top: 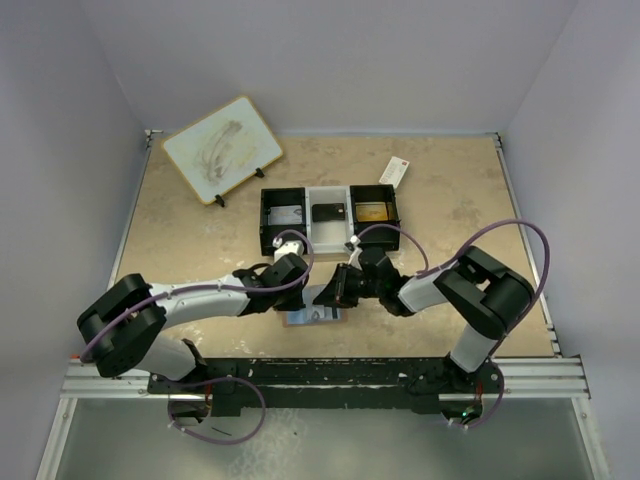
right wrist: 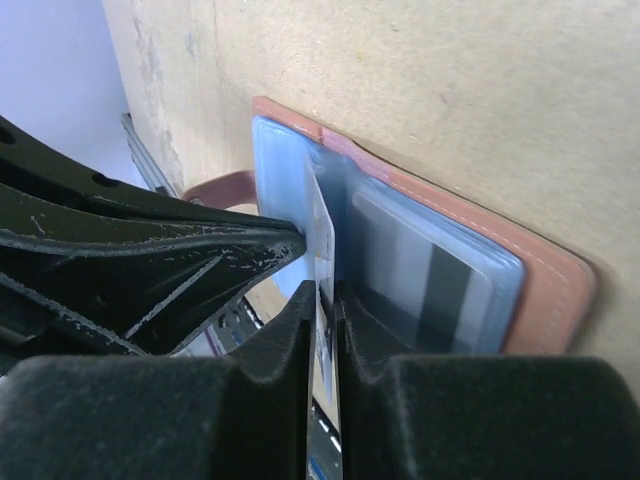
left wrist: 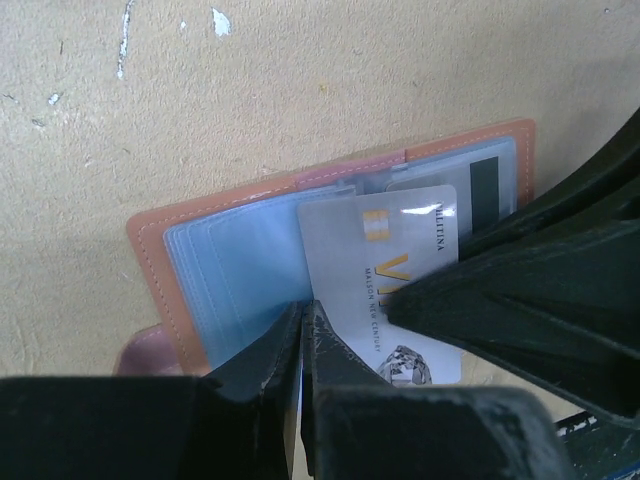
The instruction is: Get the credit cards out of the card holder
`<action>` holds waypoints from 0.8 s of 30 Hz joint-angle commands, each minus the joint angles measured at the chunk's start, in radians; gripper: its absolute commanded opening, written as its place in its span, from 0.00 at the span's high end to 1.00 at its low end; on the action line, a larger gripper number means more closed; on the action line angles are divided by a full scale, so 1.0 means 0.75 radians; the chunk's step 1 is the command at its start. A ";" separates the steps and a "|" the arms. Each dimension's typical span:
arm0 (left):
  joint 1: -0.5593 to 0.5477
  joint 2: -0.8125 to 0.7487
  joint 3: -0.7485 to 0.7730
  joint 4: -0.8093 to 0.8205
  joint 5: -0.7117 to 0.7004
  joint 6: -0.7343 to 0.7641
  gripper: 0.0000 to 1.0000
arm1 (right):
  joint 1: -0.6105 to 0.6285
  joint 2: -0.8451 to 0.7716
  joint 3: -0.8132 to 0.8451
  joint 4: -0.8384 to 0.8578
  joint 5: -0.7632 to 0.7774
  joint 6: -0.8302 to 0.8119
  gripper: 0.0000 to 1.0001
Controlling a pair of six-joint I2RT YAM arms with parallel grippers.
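My right gripper (right wrist: 325,292) is clamped edge-on around the thin silvery grey card (left wrist: 385,265), which sits half out of the salmon leather card holder (left wrist: 152,262) beneath it. My left gripper (left wrist: 303,318), clenched, presses the glossy blue pocket (left wrist: 240,260).

Salmon-tan card holder (left wrist: 150,250), bluish inside; silvery-grey card (left wrist: 370,270) (gold lettering); dark-striped card (right wrist: 425,285).

The only print I can read is on the silvery grey card (left wrist: 372,262), which sticks out of the left half of the card holder (left wrist: 215,205). It shows big gold letters beginning "VI", the rest hidden. Beside them is a small line that looks like "MAISON NEW CENTURY". Toward the holder's fold there is a short word, perhaps "PLATINA".
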 commanded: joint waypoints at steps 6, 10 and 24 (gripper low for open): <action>-0.003 -0.046 -0.039 -0.119 -0.091 0.002 1.00 | 0.033 -0.111 0.072 -0.217 0.113 -0.060 1.00; -0.003 -0.076 -0.043 -0.139 -0.115 -0.001 1.00 | 0.029 -0.234 0.109 -0.489 0.236 -0.139 1.00; -0.001 -0.326 0.029 -0.218 -0.215 0.036 0.78 | 0.047 -0.625 0.138 -0.492 0.461 -0.460 1.00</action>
